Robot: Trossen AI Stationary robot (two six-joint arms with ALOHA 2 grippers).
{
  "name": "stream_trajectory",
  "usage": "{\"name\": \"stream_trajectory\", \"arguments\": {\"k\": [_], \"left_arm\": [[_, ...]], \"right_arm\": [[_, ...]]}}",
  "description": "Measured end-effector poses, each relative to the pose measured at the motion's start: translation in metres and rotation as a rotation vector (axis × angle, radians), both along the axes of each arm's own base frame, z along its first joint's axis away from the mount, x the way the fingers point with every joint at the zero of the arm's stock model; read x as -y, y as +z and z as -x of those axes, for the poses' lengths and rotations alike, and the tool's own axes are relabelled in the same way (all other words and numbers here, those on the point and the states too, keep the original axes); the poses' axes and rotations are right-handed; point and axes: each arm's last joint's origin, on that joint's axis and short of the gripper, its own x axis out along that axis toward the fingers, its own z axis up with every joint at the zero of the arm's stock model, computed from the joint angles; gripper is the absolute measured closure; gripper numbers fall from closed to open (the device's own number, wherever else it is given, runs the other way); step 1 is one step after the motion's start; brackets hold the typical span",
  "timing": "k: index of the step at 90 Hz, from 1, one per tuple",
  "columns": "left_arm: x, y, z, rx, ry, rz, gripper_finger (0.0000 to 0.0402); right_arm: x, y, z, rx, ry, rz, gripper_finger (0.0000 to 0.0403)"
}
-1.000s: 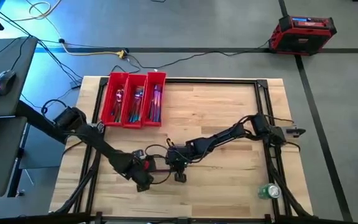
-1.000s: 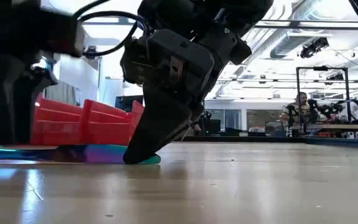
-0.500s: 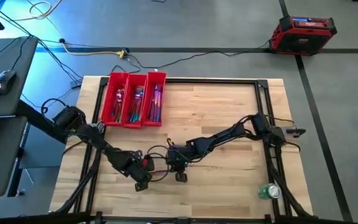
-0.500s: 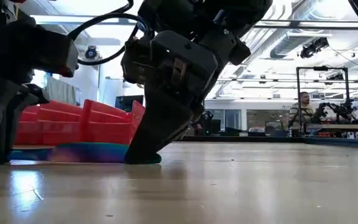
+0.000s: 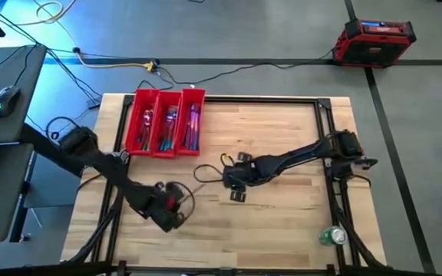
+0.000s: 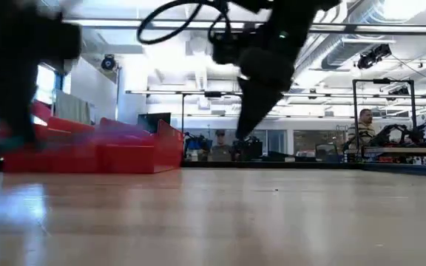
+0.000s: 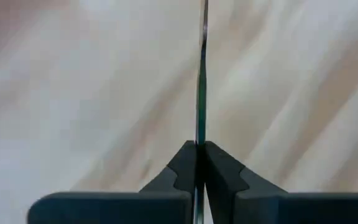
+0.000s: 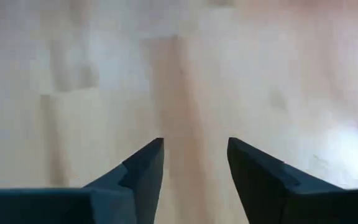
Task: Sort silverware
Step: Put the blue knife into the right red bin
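Red plastic forms the three-compartment tray (image 5: 164,123) standing near the far left corner of the table (image 5: 282,146). Each of its compartments holds silverware (image 5: 170,123) with a purple-pink sheen; which pieces lie in which compartment cannot be told from the high view.

From the low view the tray (image 6: 95,148) shows only its outer wall, its contents hidden.

Near the front left of the table is the left gripper (image 5: 169,216). Its wrist view shows what the high view does not: the jaws are pressed tight on a thin piece of silverware (image 7: 201,81), seen edge-on as a dark blade-like strip above the wood.

Over the middle of the table, the right gripper (image 5: 236,188) has its jaws spread apart with only bare wood between the fingers (image 8: 143,171).

A green can (image 5: 332,236) lies near the front right corner.
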Motion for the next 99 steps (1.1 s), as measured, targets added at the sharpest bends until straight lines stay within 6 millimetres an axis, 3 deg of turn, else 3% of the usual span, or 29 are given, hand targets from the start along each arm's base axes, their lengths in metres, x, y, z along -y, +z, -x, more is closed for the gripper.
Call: {"name": "stream_trajectory", "arguments": {"k": [16,28,36,44,63,82,99], "left_arm": [[-0.034,0.053,0.008,0.383,0.218,-0.272,0.0401],[-0.077,0.068,-0.002,0.366,0.323,-0.448,0.0401],[-0.115,0.068,-0.014,0.303,0.436,-0.492,0.0401],[-0.152,0.063,-0.024,0.202,0.484,-0.426,0.0401],[-0.220,0.053,-0.037,0.163,0.569,-0.226,0.0401],[-0.267,0.034,-0.034,0.131,0.696,-0.065,0.0401],[-0.282,0.013,-0.038,0.093,0.681,0.123,0.0401]], "right_arm": [[-0.014,-0.025,0.018,0.062,-0.120,-0.054,0.0234],[-0.034,-0.045,0.025,0.231,-0.117,-0.153,0.0234],[-0.043,-0.053,0.027,0.346,-0.070,-0.173,0.0234],[-0.043,-0.055,0.028,0.440,-0.071,-0.138,0.0234],[-0.043,-0.056,0.029,0.441,-0.064,-0.138,0.0234],[-0.043,-0.057,0.031,0.440,-0.061,-0.089,0.0234],[-0.047,-0.057,0.033,0.428,-0.048,-0.081,0.0234]]}}
